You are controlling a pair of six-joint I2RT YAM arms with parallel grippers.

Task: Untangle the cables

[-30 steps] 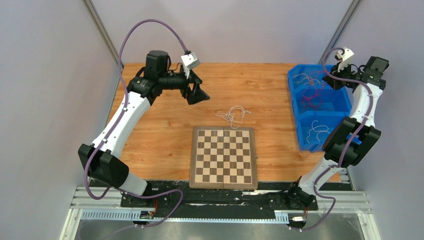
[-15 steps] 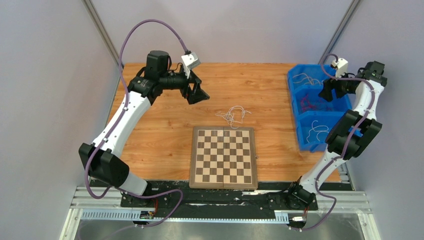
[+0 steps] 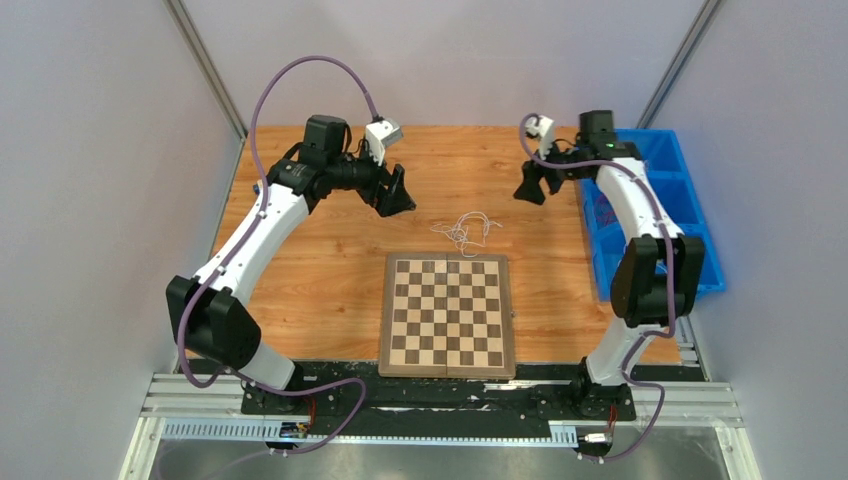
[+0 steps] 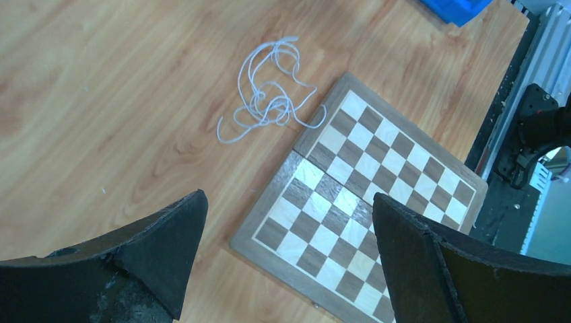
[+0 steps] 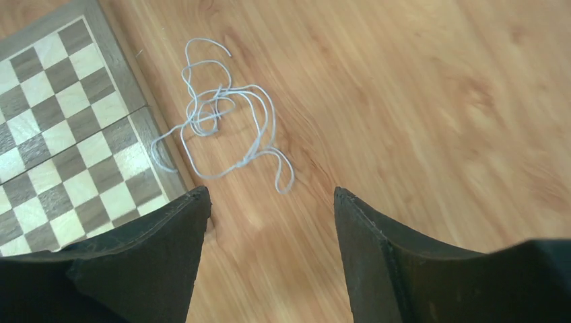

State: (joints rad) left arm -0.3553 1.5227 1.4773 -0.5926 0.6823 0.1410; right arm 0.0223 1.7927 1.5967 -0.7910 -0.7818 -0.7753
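A small tangle of thin white cables [image 3: 462,232] lies on the wooden table just behind the chessboard [image 3: 447,313]. My left gripper [image 3: 396,197] hovers to the left of the tangle, open and empty. To the right of it hangs my right gripper [image 3: 531,187], also open and empty. In the left wrist view the cables [image 4: 273,108] lie well ahead of the left gripper [image 4: 288,198]. Seen from the right wrist, the cables [image 5: 209,116] are just ahead of the right gripper [image 5: 271,193], with bare wood between its fingers.
A blue compartment bin [image 3: 668,142] stands at the table's right edge, partly hidden behind my right arm, with red wires [image 3: 604,211] showing in it. The chessboard takes up the near middle of the table and shows in both wrist views [image 4: 377,182] [image 5: 64,128].
My right arm has swung left from over the blue bin to above the table beside the white tangle, and its jaws have opened. The left gripper shifted slightly down.
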